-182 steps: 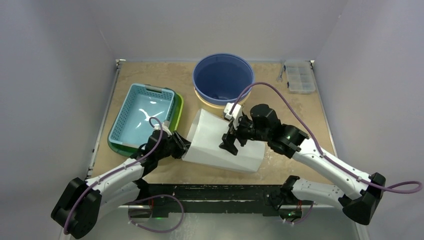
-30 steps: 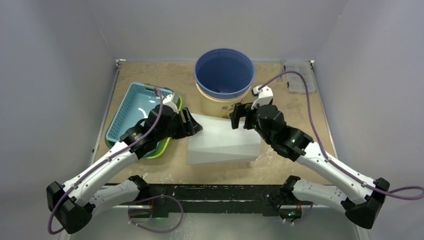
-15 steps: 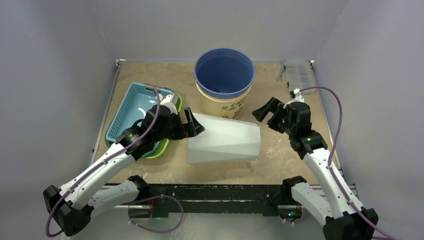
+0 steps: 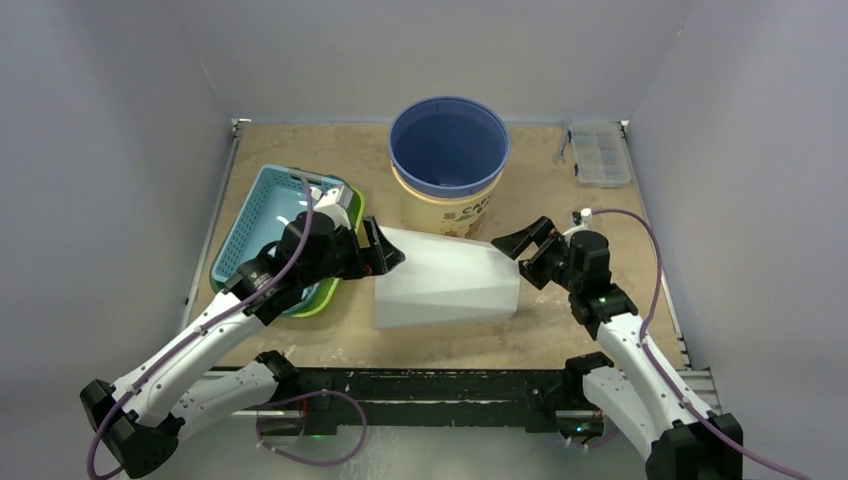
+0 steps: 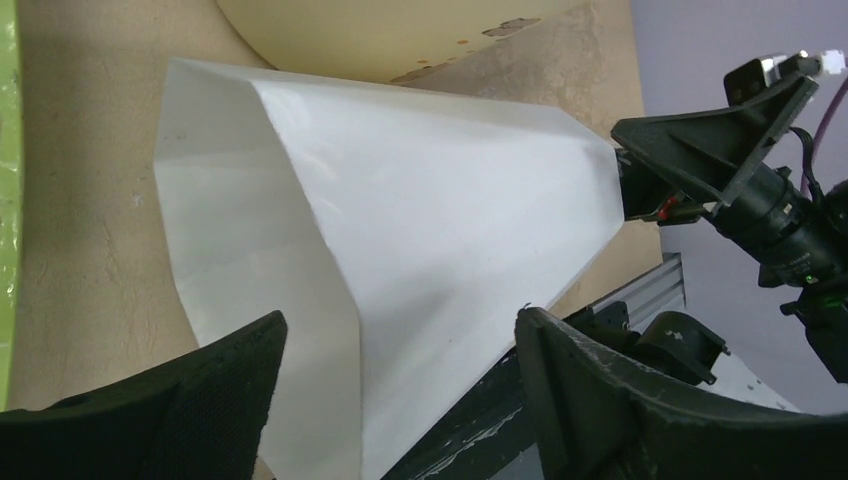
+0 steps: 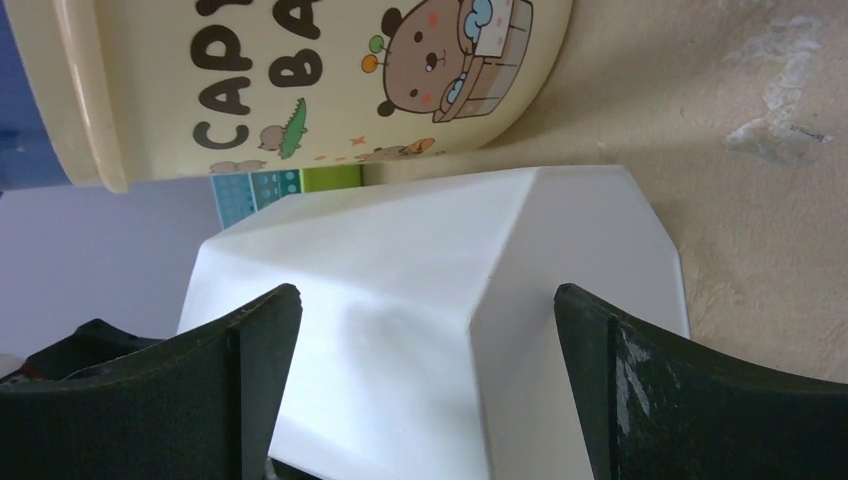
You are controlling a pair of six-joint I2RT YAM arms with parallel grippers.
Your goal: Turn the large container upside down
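Note:
The large container (image 4: 445, 285) is a white, faceted, tapered bin lying on its side on the table, its length running left to right. My left gripper (image 4: 385, 255) is open at its left end, the jaws apart on either side of the near white wall (image 5: 420, 190) without gripping it. My right gripper (image 4: 520, 258) is open at the container's right end and faces it. In the right wrist view the white body (image 6: 400, 260) fills the gap between the spread fingers of that gripper (image 6: 428, 292). From the left wrist, that gripper (image 5: 400, 320) looks along the container towards the right arm.
A blue bucket (image 4: 447, 150) sits nested in a cream cartoon-printed bucket (image 6: 300, 80) just behind the container. A teal basket (image 4: 270, 215) on a green tray lies at the left, under my left arm. A clear organiser box (image 4: 603, 155) sits at the back right corner.
The left jaws have widened off the container's left end. The right gripper left the container's top, swung out to the right, and has come back low at its right end.

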